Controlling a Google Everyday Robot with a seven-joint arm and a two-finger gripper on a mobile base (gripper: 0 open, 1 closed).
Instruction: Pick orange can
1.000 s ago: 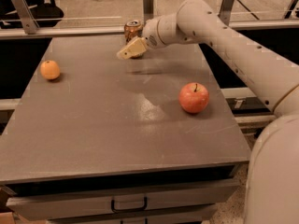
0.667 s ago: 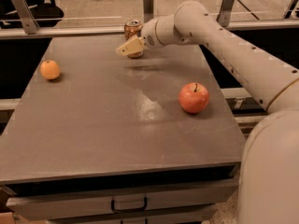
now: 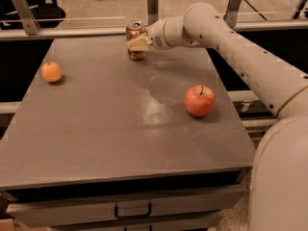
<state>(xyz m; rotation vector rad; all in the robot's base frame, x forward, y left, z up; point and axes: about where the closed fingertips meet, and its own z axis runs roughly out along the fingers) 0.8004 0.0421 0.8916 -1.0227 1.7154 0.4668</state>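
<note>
The orange can (image 3: 135, 31) stands upright at the far edge of the grey table (image 3: 96, 129), near the middle. It has an orange-brown body and a silver top. My gripper (image 3: 138, 43) reaches in from the right on the white arm and sits right at the can, its tan tip overlapping the front of the can's body. The middle of the can is hidden behind the gripper. The can rests on the table.
A small round orange fruit (image 3: 51, 72) lies at the table's left side. A red-pink apple (image 3: 199, 100) lies right of centre. A metal rail with posts (image 3: 152, 4) runs behind the table. A drawer with a handle (image 3: 132, 210) is below the front edge.
My gripper has moved a little further in towards the can and now overlaps its body. The can, the fruit and the apple have not moved.
</note>
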